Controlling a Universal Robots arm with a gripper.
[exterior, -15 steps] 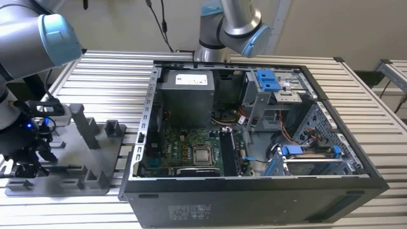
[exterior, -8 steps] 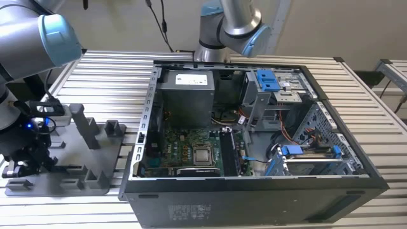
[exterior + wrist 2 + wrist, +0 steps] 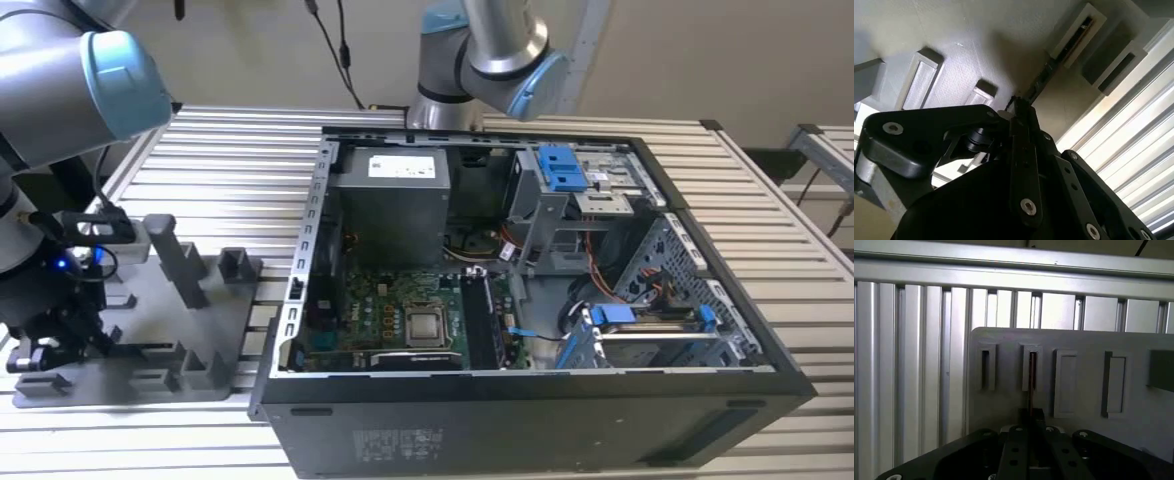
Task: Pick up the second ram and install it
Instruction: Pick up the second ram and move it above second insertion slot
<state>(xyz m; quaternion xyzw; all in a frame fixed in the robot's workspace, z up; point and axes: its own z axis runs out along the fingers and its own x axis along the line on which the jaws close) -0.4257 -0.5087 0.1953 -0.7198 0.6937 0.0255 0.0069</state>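
Your claw (image 3: 1031,415) is squeezing shut on the second ram (image 3: 1032,382), which is sitting on its edge in a slot of the grey tray (image 3: 1079,340), so pulling sideways could be bending it.

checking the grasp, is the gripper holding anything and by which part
The gripper is shut on the second ram, pinching its two flat faces; its far end sits in a slot of the grey tray.
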